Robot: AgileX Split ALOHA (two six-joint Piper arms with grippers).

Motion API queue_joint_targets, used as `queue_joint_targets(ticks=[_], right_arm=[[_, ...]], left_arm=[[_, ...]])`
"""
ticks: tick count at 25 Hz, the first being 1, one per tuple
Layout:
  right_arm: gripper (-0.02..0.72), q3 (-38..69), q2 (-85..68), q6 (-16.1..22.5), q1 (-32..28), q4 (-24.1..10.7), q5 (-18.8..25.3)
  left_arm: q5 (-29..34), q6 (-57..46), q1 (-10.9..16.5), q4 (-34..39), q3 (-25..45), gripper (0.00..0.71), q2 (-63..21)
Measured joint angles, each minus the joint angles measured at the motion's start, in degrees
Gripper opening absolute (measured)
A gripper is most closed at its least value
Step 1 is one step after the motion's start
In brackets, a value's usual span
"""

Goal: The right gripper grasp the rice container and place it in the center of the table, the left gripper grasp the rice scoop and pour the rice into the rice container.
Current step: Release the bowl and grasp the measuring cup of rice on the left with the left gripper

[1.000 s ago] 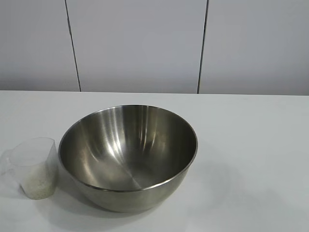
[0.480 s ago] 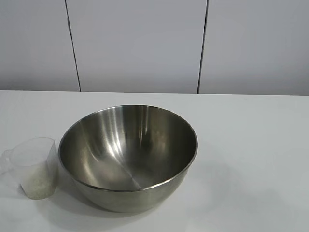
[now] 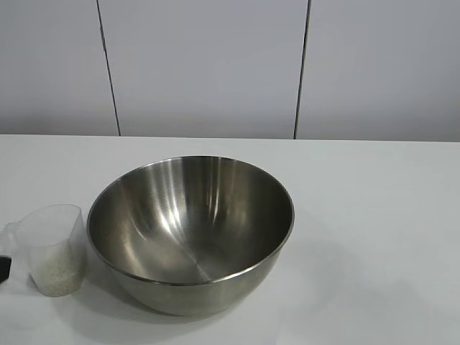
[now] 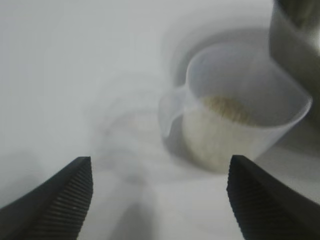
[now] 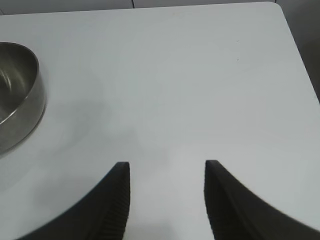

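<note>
Left claw (image 4: pixel 160 200) released, fingers spread wide with nothing between them, low over the counter (image 4: pixel 60 75) and aimed at the rice scoop (image 4: pixel 235 120). The scoop is ahead of the fingertips, not yet between them.

Step in hand, as I read it: close in on the scoop. I'd bracket the cup wall or its small tab handle squarely, then clench gently; thin plastic will likely flex and could tip.

Scoop: clear, tapered, upright, rice (image 4: pixel 227 107) heaped pale in its bottom half. It stands just beside the rice container (image 3: pixel 191 231), at the exterior view's left.

Container: big steel bowl, empty, about mid-counter.

Right claw (image 5: pixel 166 192) released, holding nothing, parked apart from the bowl.
</note>
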Motion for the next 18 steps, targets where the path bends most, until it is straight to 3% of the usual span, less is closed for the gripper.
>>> queue_joint_targets(ticks=[8,18], right_arm=[[0.316,0.0,0.0,0.0,0.0,0.0,-0.1],[0.316,0.0,0.0,0.0,0.0,0.0,-0.1]], left_arm=[[-1.1,6.8,0.0,-3.3,-0.4,0.541,3.7],[-1.1,7.4,0.0,-4.0,-4.9,0.540,3.8]])
